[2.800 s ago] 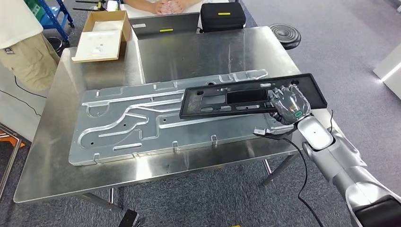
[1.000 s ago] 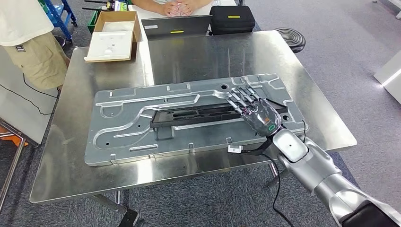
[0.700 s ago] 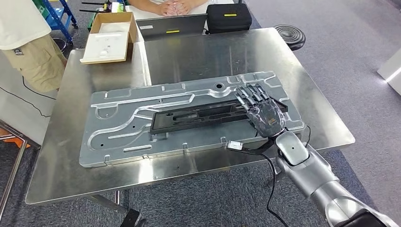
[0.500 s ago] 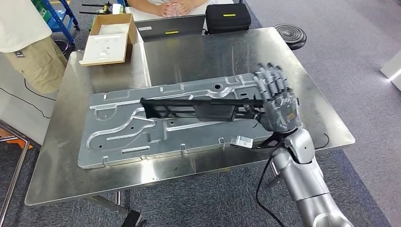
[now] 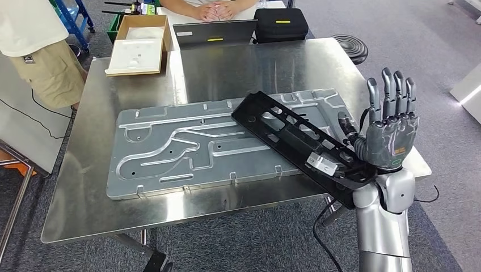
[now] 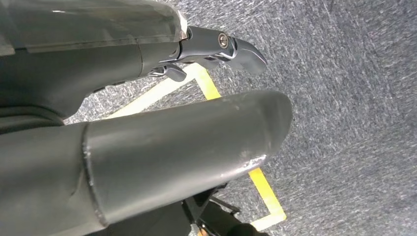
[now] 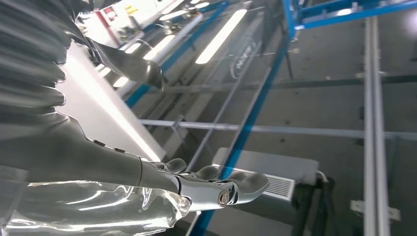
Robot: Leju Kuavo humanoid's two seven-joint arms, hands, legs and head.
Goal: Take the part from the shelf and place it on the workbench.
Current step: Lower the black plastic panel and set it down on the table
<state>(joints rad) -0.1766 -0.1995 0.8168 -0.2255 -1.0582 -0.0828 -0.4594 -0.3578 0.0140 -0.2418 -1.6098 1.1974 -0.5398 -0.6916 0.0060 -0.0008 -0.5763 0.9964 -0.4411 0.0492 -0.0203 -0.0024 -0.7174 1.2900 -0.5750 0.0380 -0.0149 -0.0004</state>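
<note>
The part (image 5: pixel 295 139) is a long black slotted frame. It lies slanted across the large grey grooved metal plate (image 5: pixel 170 147) on the steel workbench (image 5: pixel 85 204). Its far end is near the plate's middle, and its near end juts past the bench's front right edge. That near end leans against the base of my right hand (image 5: pixel 388 133), which stands upright with straight fingers pointing up and holds nothing. In the right wrist view the right hand (image 7: pixel 123 162) has spread fingers with nothing between them. My left hand (image 6: pixel 147 147) hangs over the carpet with nothing in it.
At the far side stand a cardboard box (image 5: pixel 139 42), a laptop (image 5: pixel 212 33) and a black case (image 5: pixel 281 22). One person (image 5: pixel 34 51) stands at the bench's left; another's clasped hands (image 5: pixel 212 8) rest beyond the laptop. A round stool (image 5: pixel 350 46) is at far right.
The part swung from lying lengthwise along the plate to a diagonal, its near end now off the bench edge. My right hand let it go, drew back to the right and turned fingers-up.
</note>
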